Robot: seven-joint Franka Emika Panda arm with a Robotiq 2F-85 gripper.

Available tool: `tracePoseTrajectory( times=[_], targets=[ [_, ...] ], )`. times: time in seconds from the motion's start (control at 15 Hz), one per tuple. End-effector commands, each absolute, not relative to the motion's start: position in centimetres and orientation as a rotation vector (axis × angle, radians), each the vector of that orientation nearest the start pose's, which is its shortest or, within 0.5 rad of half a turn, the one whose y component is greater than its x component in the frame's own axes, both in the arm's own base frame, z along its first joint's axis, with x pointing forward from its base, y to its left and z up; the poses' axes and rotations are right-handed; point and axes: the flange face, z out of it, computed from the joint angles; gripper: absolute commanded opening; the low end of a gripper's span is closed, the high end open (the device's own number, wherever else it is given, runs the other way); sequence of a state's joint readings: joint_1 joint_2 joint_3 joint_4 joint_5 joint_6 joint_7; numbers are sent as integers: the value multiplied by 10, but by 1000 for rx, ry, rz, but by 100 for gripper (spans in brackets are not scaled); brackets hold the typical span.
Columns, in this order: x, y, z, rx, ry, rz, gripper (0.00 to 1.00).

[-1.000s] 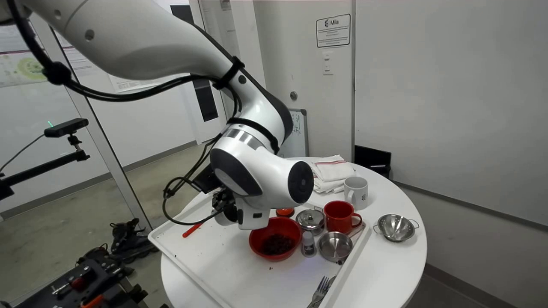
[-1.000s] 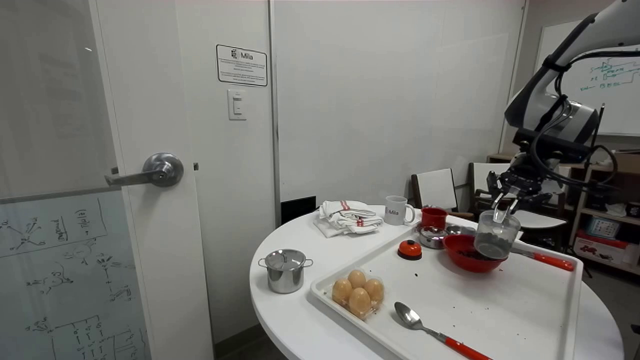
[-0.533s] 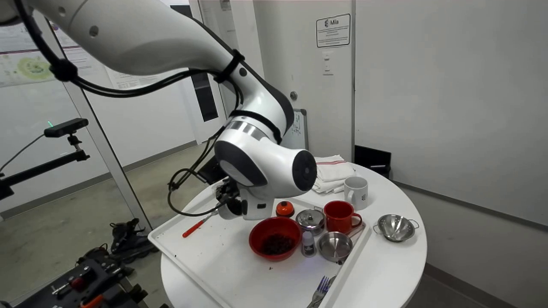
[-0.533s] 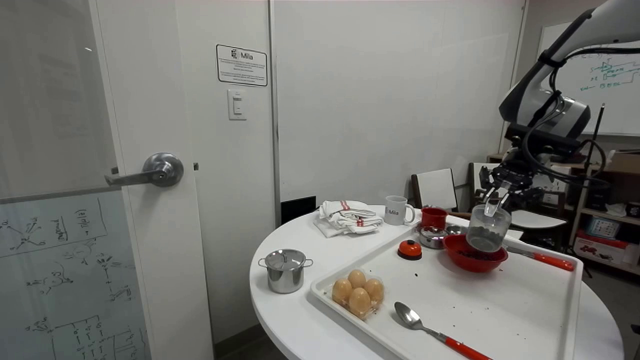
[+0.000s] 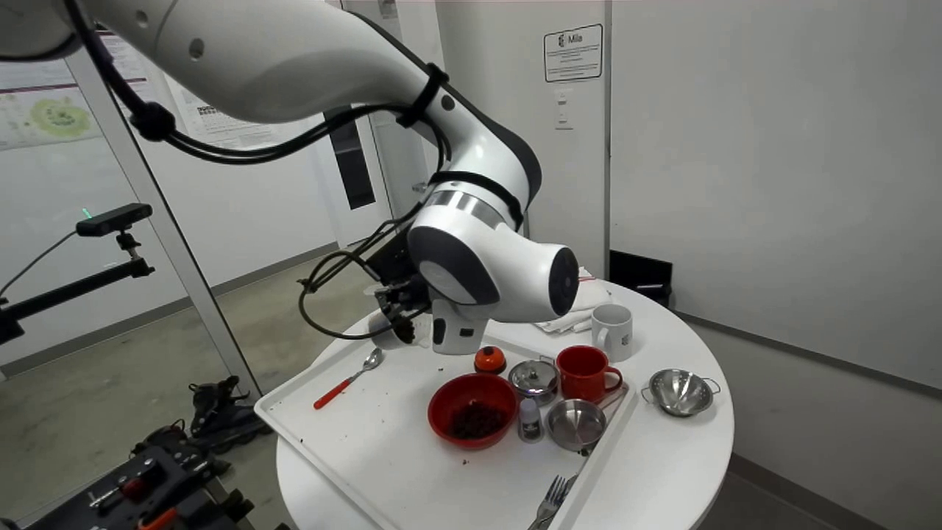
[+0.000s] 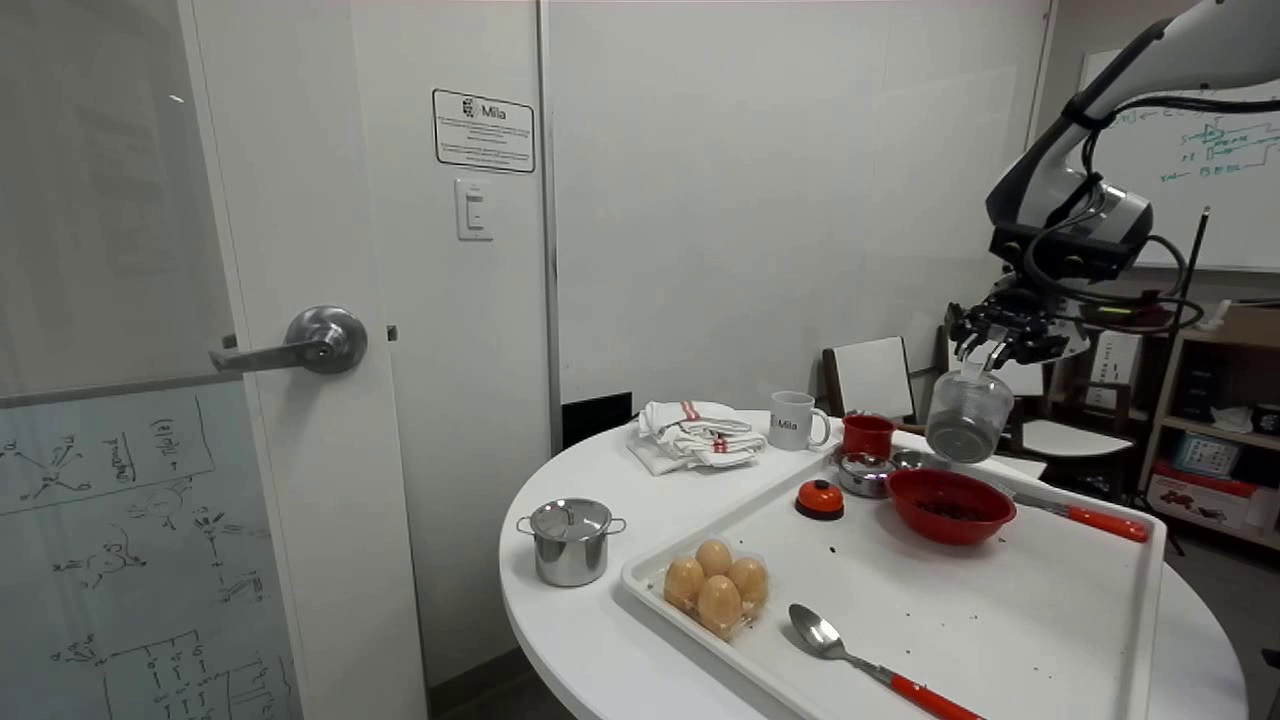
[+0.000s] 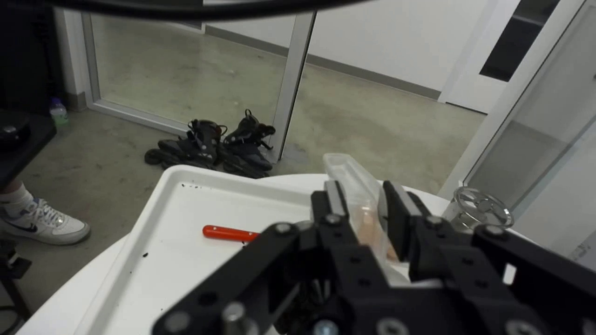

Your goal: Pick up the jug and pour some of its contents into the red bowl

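My gripper [image 6: 981, 356] is shut on the handle of the see-through greyish jug [image 6: 966, 412] and holds it in the air above the tray. The jug is slightly tilted, with a dark greyish layer at its base. In the wrist view, the pale handle [image 7: 350, 168] lies between the fingers [image 7: 364, 195]. In an exterior view the arm partly hides the jug [image 5: 384, 331]. The red bowl [image 5: 446, 421] stands on the tray with dark bits [image 5: 477, 421] inside; it also shows in an exterior view below the jug [image 6: 948, 527].
The white tray [image 6: 1060, 625] holds cutlery with red handles [image 6: 930, 697], eggs [image 6: 718, 605], an orange-topped timer-like item [image 5: 489, 360], a lidded steel pot [image 5: 535, 379], a red mug [image 5: 583, 374], a small bottle [image 5: 530, 421] and a steel dish [image 5: 576, 425]. A white mug [image 5: 612, 331] stands behind.
The gripper has lifted the jug up from over the red bowl, with the arm shifting right in one view and left in another. The spoon behind it has come into view.
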State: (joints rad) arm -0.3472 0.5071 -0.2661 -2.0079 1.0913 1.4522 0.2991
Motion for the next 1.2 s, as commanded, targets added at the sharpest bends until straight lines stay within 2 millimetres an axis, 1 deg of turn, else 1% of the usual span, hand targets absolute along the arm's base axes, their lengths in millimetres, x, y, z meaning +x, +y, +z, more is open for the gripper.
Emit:
tracePoseTrajectory(
  times=[0.0,0.2,0.4,0.8,1.13],
  targets=[
    [486,-234,206,-1363,1262,942,9],
    [484,-250,195,-1300,1250,995,9],
    [487,-262,186,-1242,1226,1049,9],
    [501,-272,176,-1162,1154,1149,9],
    [507,-281,173,-1113,1098,1211,9]
  ],
)
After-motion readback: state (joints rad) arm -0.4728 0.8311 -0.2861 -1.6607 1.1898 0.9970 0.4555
